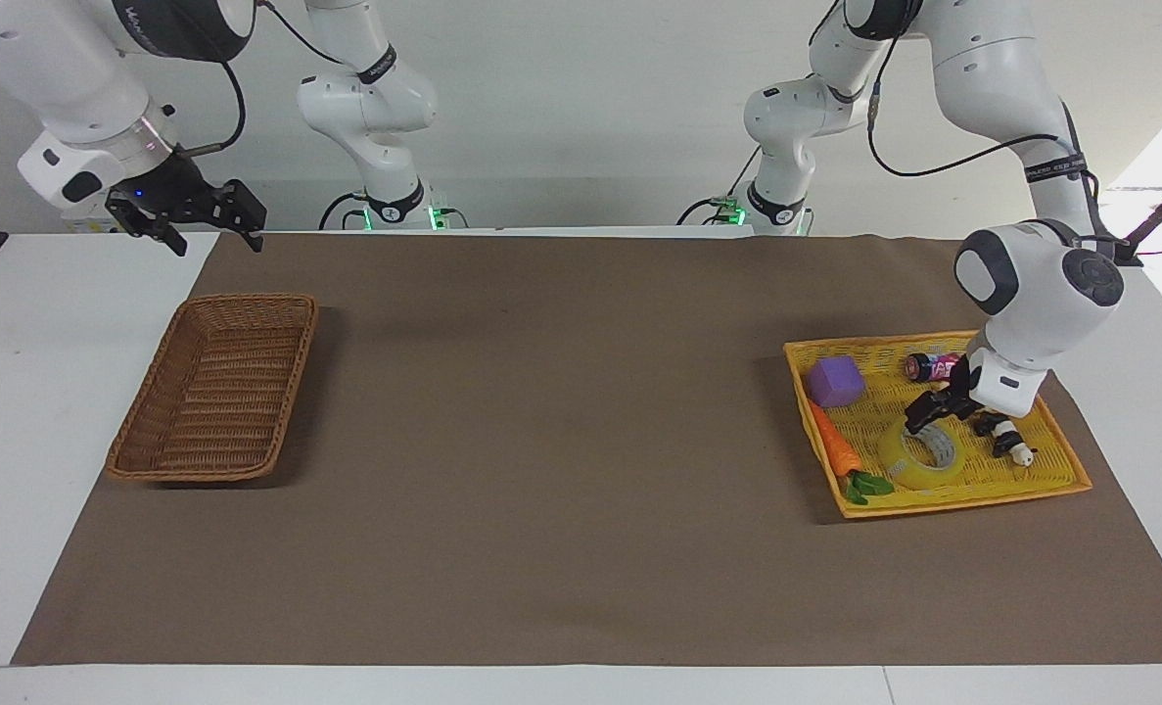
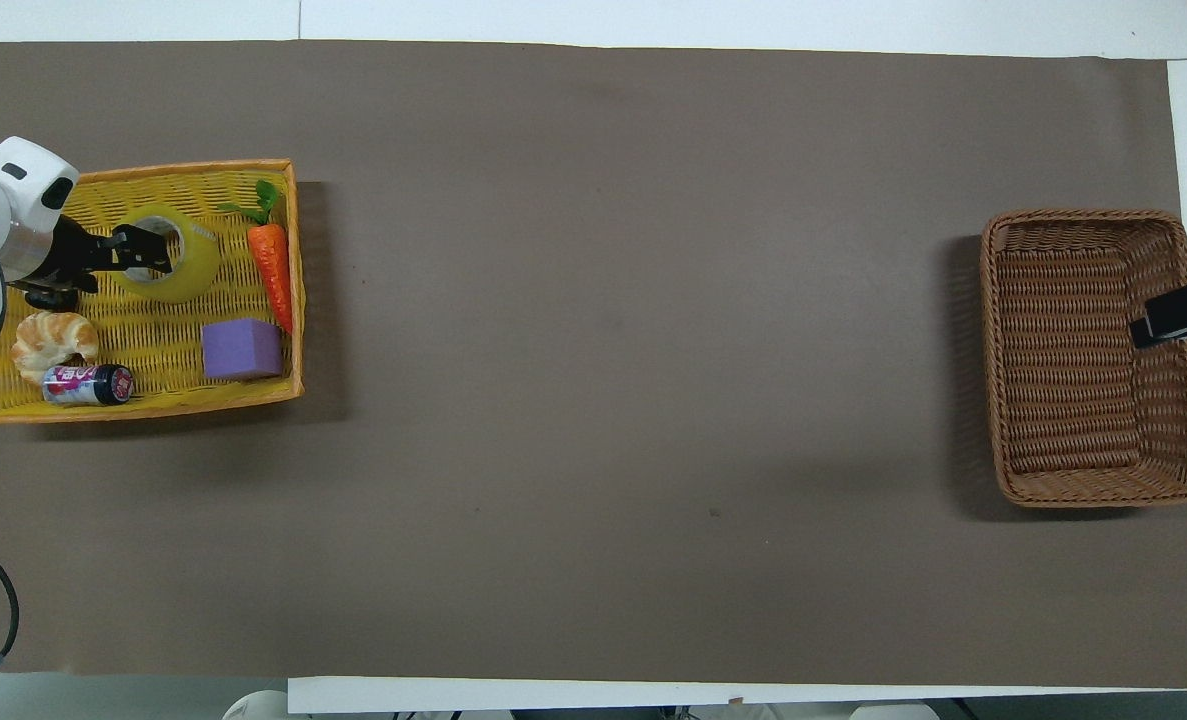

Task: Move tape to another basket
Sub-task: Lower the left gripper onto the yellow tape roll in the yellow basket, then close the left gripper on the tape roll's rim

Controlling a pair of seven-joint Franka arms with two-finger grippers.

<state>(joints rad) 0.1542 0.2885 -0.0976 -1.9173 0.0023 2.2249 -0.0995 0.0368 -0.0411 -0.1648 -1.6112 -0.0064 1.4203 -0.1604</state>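
Observation:
The tape, a yellow roll with a grey-white core, lies flat in the yellow tray at the left arm's end of the table. My left gripper is open and low over the roll, its fingertips at the top rim by the core. Whether they touch it I cannot tell. The brown wicker basket stands at the right arm's end with nothing in it. My right gripper waits open in the air over the basket's outer edge.
The tray also holds a purple cube, a carrot, a pink can, a croissant and a small panda toy. A brown mat covers the table between tray and basket.

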